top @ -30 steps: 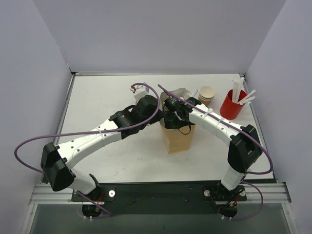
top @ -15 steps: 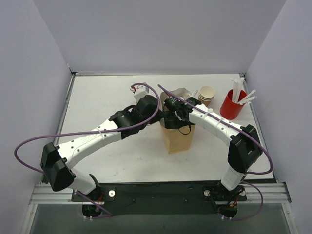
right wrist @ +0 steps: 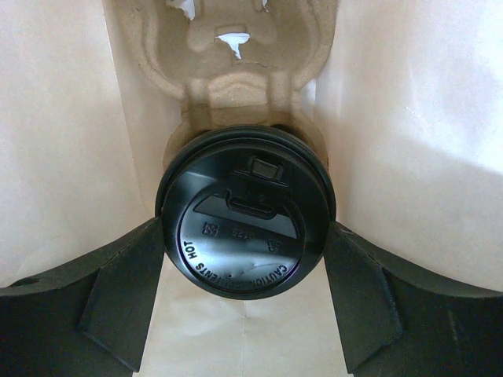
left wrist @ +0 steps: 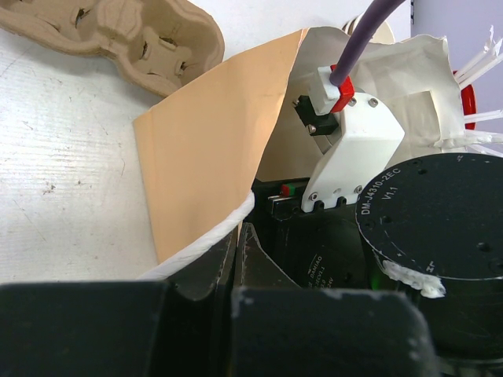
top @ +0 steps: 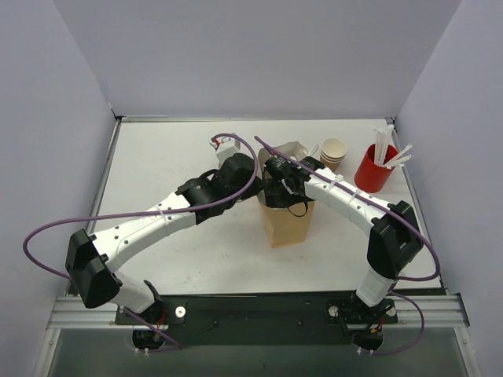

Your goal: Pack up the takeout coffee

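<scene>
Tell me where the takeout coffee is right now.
In the right wrist view, the takeout coffee is deep inside the paper bag. It sits between the fingers of the right gripper, at the near end of the pulp carrier.

Bag [top: 287,224]: matt kraft paper; lid [right wrist: 245,234]: glossy black plastic, smooth; carrier [left wrist: 118,31]: rough, matt moulded pulp.
</scene>
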